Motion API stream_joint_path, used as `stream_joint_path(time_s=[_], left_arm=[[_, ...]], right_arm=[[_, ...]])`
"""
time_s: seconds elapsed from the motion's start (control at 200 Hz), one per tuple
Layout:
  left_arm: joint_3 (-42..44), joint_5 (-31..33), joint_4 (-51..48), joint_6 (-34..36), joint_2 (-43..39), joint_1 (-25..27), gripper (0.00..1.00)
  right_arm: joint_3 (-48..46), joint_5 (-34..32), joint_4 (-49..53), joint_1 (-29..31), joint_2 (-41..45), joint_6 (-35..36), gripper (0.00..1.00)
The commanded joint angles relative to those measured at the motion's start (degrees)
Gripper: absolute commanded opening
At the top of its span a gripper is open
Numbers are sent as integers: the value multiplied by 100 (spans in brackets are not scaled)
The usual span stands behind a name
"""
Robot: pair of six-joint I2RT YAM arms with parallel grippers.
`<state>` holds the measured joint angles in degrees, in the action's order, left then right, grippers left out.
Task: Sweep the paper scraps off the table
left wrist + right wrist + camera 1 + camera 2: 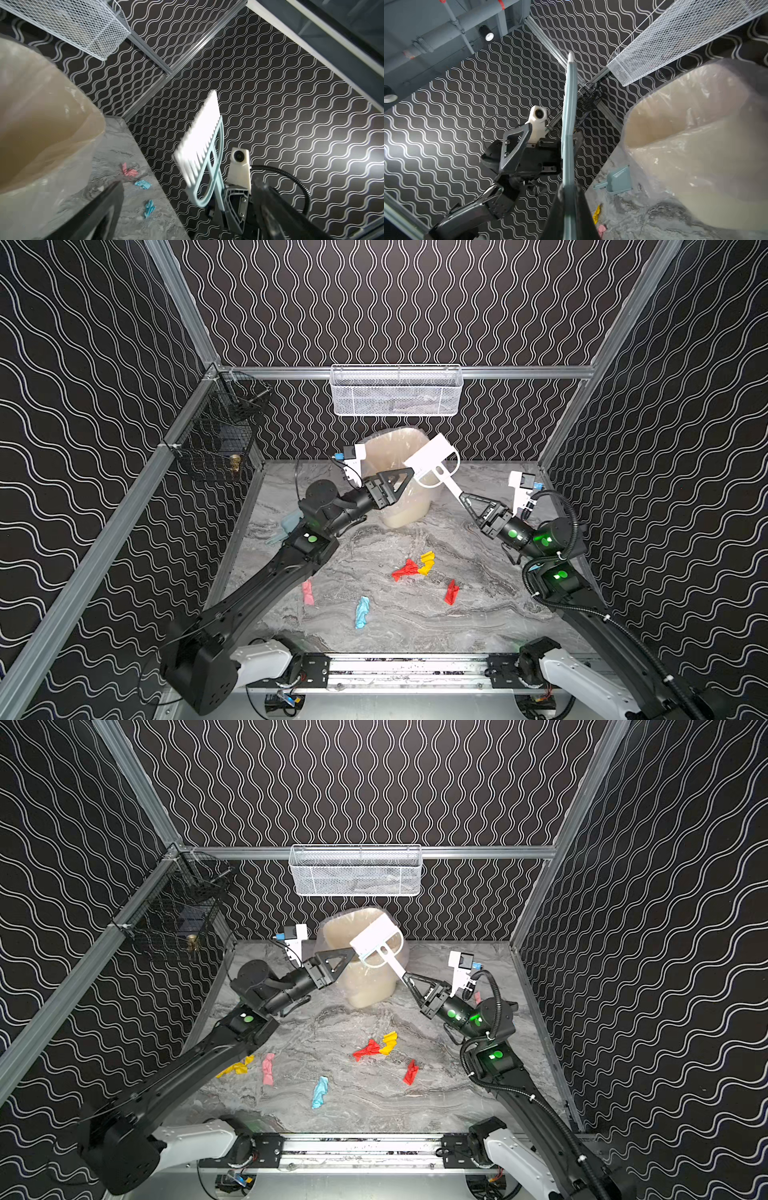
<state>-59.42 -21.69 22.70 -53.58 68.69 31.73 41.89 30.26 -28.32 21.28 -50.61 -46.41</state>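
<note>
My right gripper [462, 496] [568, 188] is shut on the handle of a pale blue brush [432, 456] [199, 135] with white bristles, held raised over the bin. My left gripper [406, 476] [188, 185] stands open beside the brush head with nothing between its jaws. Paper scraps lie on the marble table [415, 626]: a red one [405, 570] touching a yellow one [427, 562], another red [451, 592], a pink [307, 592] and a light blue [362, 612]. A further yellow scrap [237, 1068] shows beside the left arm.
A beige bin [399, 510] lined with clear plastic stands at the back centre. The pale blue dustpan [289, 522] [618, 180] lies on the table under the left arm. A white mesh basket [395, 389] and a black wire basket [216, 435] hang on the rails.
</note>
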Motion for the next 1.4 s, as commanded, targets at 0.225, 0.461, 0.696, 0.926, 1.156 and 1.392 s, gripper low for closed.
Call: stream_joint_path(time_s=[0.225,0.461,0.696,0.926,1.156,1.392], left_arm=[[-588,512,-4784,2081,-326,-1300,99],[-276,1117,-5657,3206,431,-2576,99],[-407,1529,-5645,3826,1584,-3662,99],[-1011,1723,-5591,4150,2469,-4190,98],[-1616,1461,-5504,4474,3328,-4616,99],[-1880,661,-5504,4560,3950,-4895,99]], right_arm=[[708,-140,2118,-389,321,1181,0],[890,-293,2880,-537,618,1487,0],[805,-328,3064,-580,815,1522,0],[685,-319,2990,-589,897,1496,0],[728,-275,2980,-589,883,1458,0],[738,-318,3085,-598,930,1496,0]])
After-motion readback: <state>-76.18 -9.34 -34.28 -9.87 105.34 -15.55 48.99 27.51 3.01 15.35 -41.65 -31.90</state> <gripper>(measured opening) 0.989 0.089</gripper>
